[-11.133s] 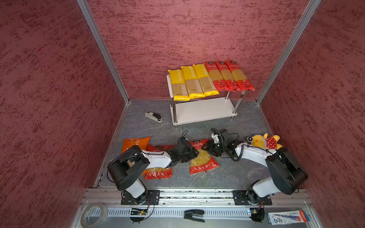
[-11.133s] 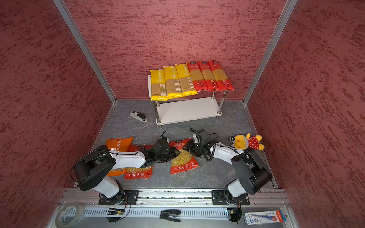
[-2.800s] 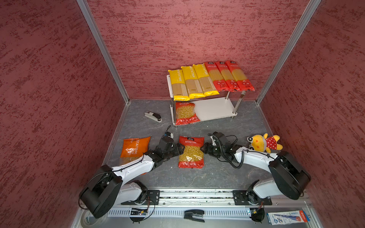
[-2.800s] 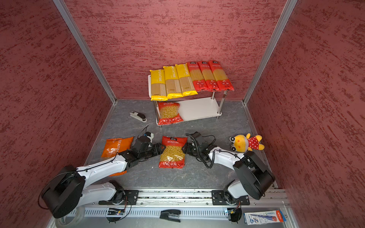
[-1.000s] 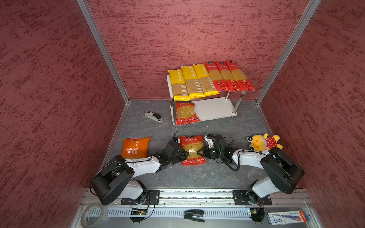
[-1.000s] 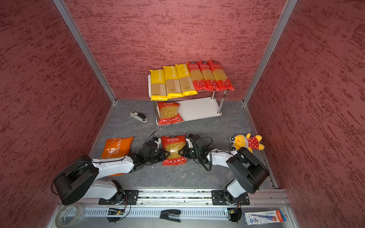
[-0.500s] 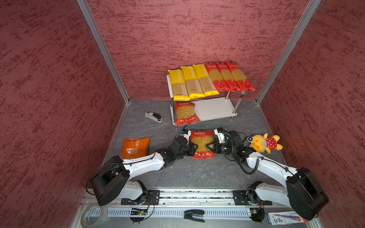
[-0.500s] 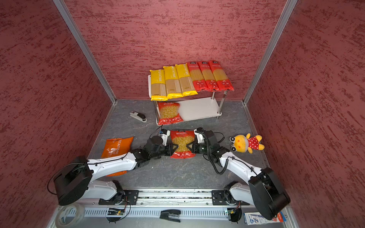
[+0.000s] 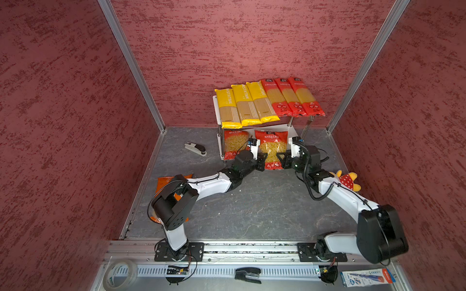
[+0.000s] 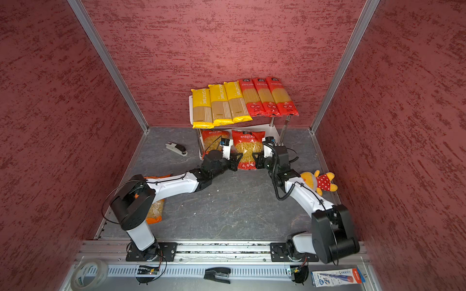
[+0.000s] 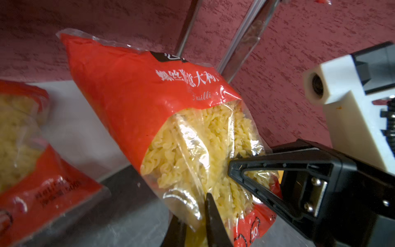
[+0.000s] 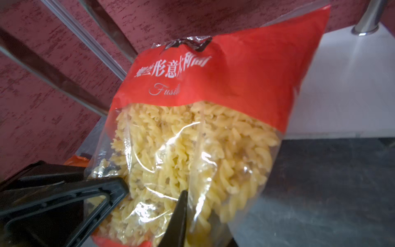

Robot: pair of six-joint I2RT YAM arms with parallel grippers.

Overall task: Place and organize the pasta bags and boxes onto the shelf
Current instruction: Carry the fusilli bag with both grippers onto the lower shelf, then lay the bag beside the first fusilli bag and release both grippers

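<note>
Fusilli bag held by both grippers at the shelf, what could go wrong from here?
The fusilli bag is pinched only at its plastic edges by the left gripper and right gripper; it may slip or tear. Pushed in, it might shove the red bag already on the lower board.

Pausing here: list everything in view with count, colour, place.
yellow spaghetti packs: three, yellow, top board left
red spaghetti packs: three, red, top board right
fusilli bag: one, red, held at lower board's front
second red bag: one, red, lower board left
orange bag: one, orange, under left arm
shelf: one, white, back wall
floor stapler: one, grey, left of shelf
rail stapler: one, black, front rail
tape roll: one, clear, front left
plush toy: one, yellow, beside right arm
carton: one, blue-white, front right
left gripper: one, black, gripping fusilli bag
right gripper: one, black, gripping fusilli bag
</note>
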